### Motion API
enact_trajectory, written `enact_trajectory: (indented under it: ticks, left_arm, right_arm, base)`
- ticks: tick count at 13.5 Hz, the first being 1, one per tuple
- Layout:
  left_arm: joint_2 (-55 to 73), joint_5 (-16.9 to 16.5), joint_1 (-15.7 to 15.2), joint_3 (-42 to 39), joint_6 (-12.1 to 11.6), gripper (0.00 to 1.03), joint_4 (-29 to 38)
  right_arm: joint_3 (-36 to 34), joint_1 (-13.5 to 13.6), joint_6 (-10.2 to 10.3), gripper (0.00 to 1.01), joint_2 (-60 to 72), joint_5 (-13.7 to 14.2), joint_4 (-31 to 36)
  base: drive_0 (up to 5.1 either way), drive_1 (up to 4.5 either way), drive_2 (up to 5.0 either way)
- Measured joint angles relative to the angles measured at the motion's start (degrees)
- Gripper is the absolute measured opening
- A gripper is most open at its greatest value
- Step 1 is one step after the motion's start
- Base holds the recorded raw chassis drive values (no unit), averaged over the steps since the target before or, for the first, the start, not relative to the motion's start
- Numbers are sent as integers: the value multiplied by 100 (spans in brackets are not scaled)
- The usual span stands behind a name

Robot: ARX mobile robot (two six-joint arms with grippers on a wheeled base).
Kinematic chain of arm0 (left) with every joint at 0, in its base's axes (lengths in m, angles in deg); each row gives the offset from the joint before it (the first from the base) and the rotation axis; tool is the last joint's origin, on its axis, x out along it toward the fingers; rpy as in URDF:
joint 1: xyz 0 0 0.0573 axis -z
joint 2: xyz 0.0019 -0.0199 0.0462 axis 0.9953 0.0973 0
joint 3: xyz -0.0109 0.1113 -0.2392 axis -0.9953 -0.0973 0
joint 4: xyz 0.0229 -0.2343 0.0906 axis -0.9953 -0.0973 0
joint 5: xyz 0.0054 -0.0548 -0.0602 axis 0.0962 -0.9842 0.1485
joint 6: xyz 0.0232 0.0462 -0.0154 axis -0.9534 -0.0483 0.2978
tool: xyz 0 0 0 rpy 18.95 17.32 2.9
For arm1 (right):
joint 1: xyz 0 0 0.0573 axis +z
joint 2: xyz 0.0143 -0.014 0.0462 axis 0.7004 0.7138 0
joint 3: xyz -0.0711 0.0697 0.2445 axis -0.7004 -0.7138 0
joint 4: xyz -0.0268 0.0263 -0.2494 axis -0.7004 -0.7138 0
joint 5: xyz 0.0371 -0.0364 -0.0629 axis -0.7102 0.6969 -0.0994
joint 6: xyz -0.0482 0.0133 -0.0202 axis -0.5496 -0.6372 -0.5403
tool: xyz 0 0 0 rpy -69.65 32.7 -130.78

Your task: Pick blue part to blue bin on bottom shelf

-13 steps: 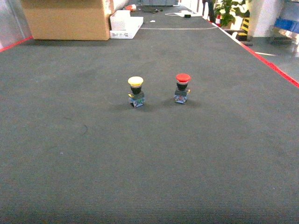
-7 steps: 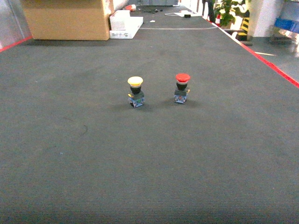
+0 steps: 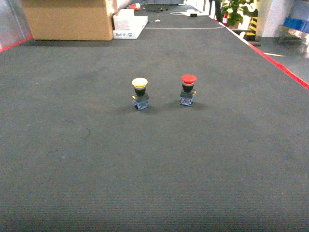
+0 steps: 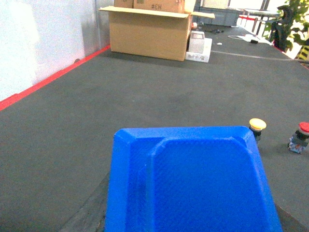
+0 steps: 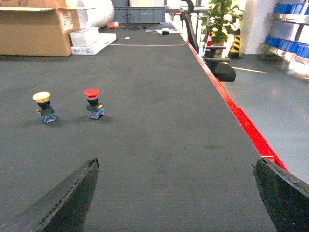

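Note:
A blue part [image 4: 193, 183], a tray-shaped piece of blue plastic, fills the bottom of the left wrist view right where my left gripper's jaws are. A dark finger [image 4: 89, 212] shows along its left side, so the left gripper [image 4: 193, 217] looks shut on it. My right gripper [image 5: 176, 164] is open over bare dark carpet, with nothing between its fingers. Far off at the right stands a steel rack holding blue bins [image 5: 289, 47]; I cannot make out its bottom shelf. Neither gripper shows in the head view.
Two push buttons stand on the carpet, one yellow-capped [image 3: 140, 93] and one red-capped [image 3: 188, 89]. A cardboard box [image 3: 70, 19] and a white box [image 3: 129, 25] sit at the far left. Red tape [image 5: 246, 128] edges the carpet on the right.
The two buttons sit slightly higher in the head view than a second ago, so the view has shifted a little. Nothing else has moved.

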Motion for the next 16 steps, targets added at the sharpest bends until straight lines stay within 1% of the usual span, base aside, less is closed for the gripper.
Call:
enact_trajectory:
  ticks: [6, 8, 16]
  left_arm:
    - [4, 2, 0, 0, 0, 43, -4]
    - [-33, 11, -2, 4, 2, 43, 22]
    - [-17, 11, 0, 0, 2, 43, -4]
  right_arm:
    - [0, 0, 0, 98, 0, 0, 2]
    - [0, 0, 2, 98, 0, 0, -15]
    - [0, 0, 2, 98, 0, -4, 7]
  base:
    - [4, -397, 404]
    - [-58, -58, -58]
    - [-170, -170, -170]
